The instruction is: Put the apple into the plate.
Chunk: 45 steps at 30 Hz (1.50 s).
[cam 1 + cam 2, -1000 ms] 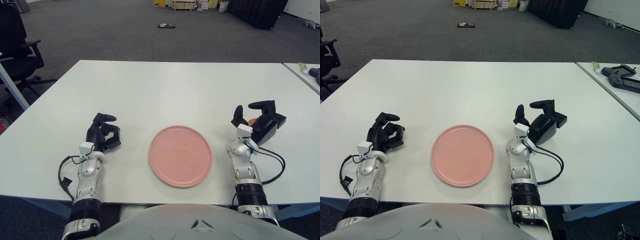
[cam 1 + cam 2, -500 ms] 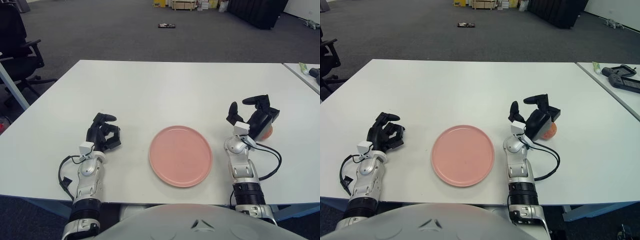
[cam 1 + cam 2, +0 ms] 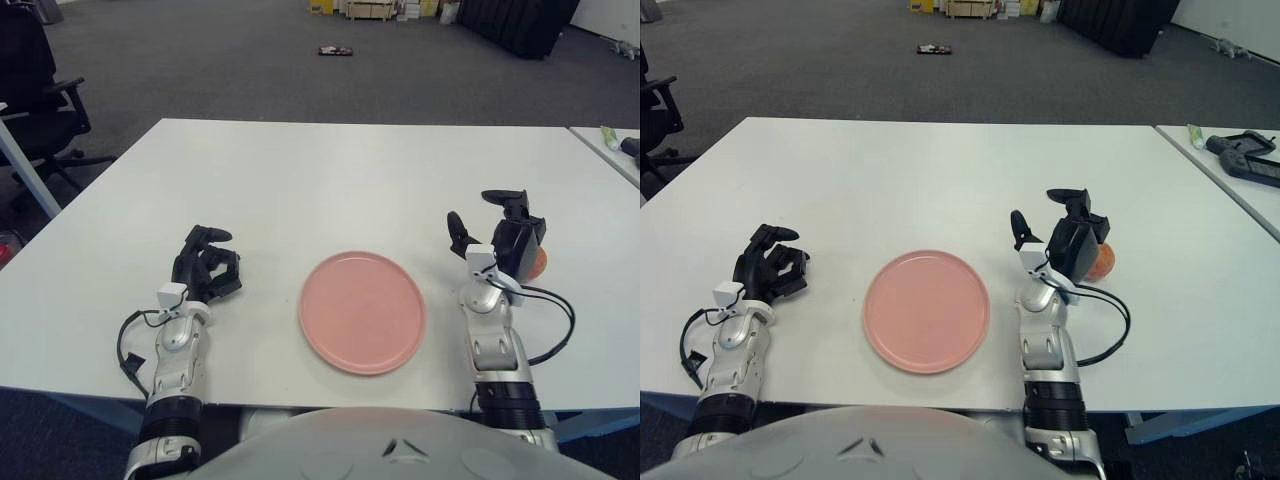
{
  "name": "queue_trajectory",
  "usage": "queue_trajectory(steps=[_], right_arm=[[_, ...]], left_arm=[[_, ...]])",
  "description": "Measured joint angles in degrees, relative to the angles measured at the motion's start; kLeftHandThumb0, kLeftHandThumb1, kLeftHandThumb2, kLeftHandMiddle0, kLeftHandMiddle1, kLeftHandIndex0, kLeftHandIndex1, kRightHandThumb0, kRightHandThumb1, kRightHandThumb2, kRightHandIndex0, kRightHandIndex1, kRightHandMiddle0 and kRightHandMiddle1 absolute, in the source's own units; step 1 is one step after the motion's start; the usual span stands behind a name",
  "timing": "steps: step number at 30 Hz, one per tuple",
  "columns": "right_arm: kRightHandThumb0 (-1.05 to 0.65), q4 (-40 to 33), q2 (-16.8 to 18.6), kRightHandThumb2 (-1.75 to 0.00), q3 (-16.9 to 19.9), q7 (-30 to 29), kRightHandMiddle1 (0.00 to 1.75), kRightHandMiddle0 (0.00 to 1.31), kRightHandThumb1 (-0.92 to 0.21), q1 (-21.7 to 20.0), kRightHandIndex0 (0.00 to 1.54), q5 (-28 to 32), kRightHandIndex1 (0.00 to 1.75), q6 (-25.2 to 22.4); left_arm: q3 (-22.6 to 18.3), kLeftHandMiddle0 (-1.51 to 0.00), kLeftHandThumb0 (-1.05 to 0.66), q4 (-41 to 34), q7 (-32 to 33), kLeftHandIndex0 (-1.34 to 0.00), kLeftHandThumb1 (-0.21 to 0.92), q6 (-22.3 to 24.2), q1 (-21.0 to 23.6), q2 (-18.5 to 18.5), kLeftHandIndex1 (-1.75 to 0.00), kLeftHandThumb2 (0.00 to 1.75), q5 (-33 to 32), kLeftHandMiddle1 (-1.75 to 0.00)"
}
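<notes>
The step in hand is the reach to the apple; no grasp is made yet. The right hand point(image 3: 1065, 240) stands at 3 o'clock of the pink plate point(image 3: 362, 311), with its fingers apart and holding nothing. The apple point(image 3: 1100, 261) lies on the white table point(image 3: 330, 180) just beside that hand, at its 4 o'clock, largely hidden behind the palm; whether palm and fruit touch cannot be told. The plate is bare.

The left hand point(image 3: 205, 264) shows at 9 o'clock of the plate, fingers curled together on nothing.

Next move, as judged: bring the fingers around the apple, close them, lift, and carry toward 9 o'clock over the plate. A round fruit is likely to roll if nudged.

Against one second ago: the right hand has swung toward 11 o'clock and risen more upright, and the apple now shows at its outer side instead of between the fingers. The left hand and plate are unchanged.
</notes>
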State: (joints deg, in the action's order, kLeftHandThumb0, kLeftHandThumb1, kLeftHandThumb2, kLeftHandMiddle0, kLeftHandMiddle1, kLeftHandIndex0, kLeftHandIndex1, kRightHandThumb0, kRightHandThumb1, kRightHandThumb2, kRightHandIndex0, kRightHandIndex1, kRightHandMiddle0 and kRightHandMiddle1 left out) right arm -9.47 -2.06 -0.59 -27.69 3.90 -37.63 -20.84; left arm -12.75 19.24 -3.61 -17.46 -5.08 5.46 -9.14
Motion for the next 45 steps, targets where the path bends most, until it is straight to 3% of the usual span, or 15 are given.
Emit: queue_trajectory(steps=[7, 15, 31, 33, 36, 45], right_arm=[[-1.03, -4.2, -2.8, -0.33, -3.0, 11.9, 0.00, 0.00, -0.69, 0.6, 0.00, -9.4, 0.00, -17.3], [-1.05, -3.8, -5.5, -0.29, -3.4, 17.9, 0.00, 0.00, -0.71, -0.1, 0.00, -14.8, 0.00, -28.7], [-1.03, -1.6, -4.6, -0.21, -1.7, 17.6, 0.00, 0.00, -0.75, -1.5, 0.05, -15.1, 0.03, -38.7], [-1.01, -0.6, -4.4, -0.28, -1.2, 17.0, 0.00, 0.00, -0.69, -2.0, 0.02, -15.1, 0.23, -39.7], [-1.00, 1.3, -4.1, -0.33, -0.4, 16.0, 0.00, 0.00, -0.66, -2.9, 0.01, -14.9, 0.37, -41.1], [-0.96, 10.5, -4.1, -0.40, 5.9, 11.8, 0.00, 0.00, -0.64, -6.8, 0.00, -10.1, 0.51, -41.6]], left_arm=[[0.1, -0.48, -0.01, 0.0, 0.0, -0.45, 0.37, 0.0, 0.0, 0.0, -1.72, 1.26, 0.1, -1.75], [0.2, -0.51, -0.01, -0.1, -0.1, -0.46, 0.34, 0.1, -0.1, 0.0, -1.70, 1.28, 0.1, -1.75], [0.3, -0.50, -0.01, -0.2, -0.1, -0.46, 0.35, -0.1, -0.3, 0.0, -1.71, 1.28, 0.5, -1.75], [0.3, -0.50, -0.01, -0.3, -0.1, -0.46, 0.35, -0.1, -0.3, 0.0, -1.71, 1.28, 0.5, -1.75], [0.4, -0.50, -0.01, -0.5, -0.1, -0.47, 0.35, 0.0, -0.4, 0.0, -1.70, 1.27, 0.6, -1.75], [0.4, -0.49, -0.01, -1.0, -0.1, -0.47, 0.36, 0.5, -0.7, -0.1, -1.69, 1.26, 0.6, -1.75]])
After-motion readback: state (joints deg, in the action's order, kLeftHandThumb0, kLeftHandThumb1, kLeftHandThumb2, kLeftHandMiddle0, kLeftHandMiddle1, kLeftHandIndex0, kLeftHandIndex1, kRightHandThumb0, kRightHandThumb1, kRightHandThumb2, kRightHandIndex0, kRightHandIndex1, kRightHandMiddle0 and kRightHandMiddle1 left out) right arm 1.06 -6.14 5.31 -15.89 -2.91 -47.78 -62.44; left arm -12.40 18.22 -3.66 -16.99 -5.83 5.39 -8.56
